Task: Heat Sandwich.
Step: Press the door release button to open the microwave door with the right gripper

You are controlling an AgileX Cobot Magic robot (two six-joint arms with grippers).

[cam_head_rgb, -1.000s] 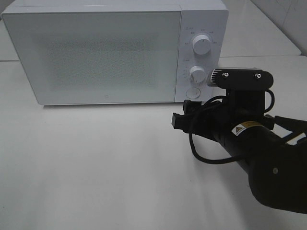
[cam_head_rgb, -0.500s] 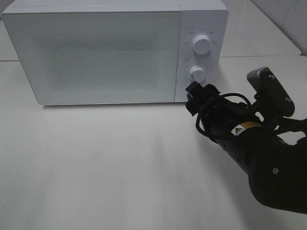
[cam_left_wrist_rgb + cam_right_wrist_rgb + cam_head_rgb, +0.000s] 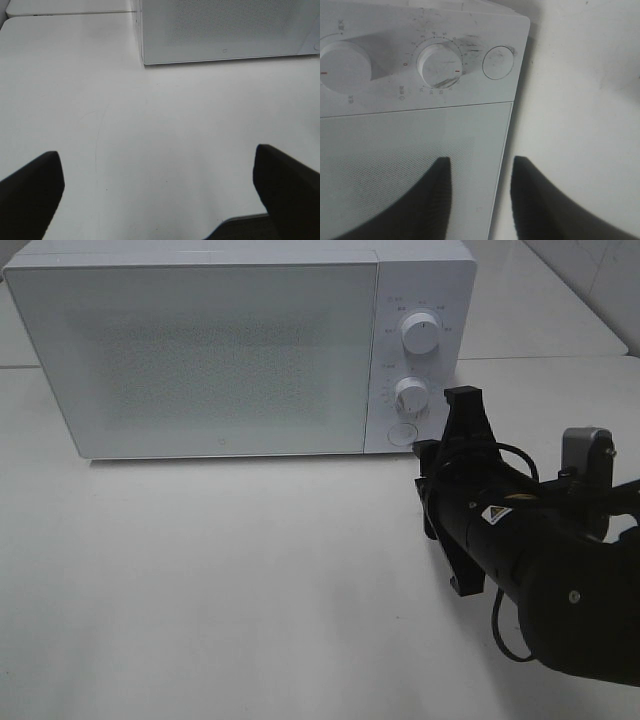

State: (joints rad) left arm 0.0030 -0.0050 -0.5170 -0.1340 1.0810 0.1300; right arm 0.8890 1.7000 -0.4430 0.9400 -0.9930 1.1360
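Observation:
The sandwich is out of view in every frame. The white microwave (image 3: 200, 350) stands at the back of the table with its door shut. My right gripper (image 3: 432, 480) hovers just in front of the microwave's lower right corner, rolled onto its side. In the right wrist view the right gripper (image 3: 480, 170) has a narrow gap between its dark fingers (image 3: 437, 200) and holds nothing; it faces the door edge below the lower knob (image 3: 440, 65) and the round button (image 3: 498, 62). The left gripper (image 3: 155, 152) is wide open over bare table, with the microwave (image 3: 225, 25) ahead of it.
The control panel carries an upper knob (image 3: 421, 333), a lower knob (image 3: 412, 394) and a round button (image 3: 402, 433). White table (image 3: 200, 580) stretches in front of the microwave. A tiled wall edge sits at the back right.
The right wrist has rolled, swinging its camera from on top round to the right side. Its fingers have drawn closer together. The left gripper is unchanged.

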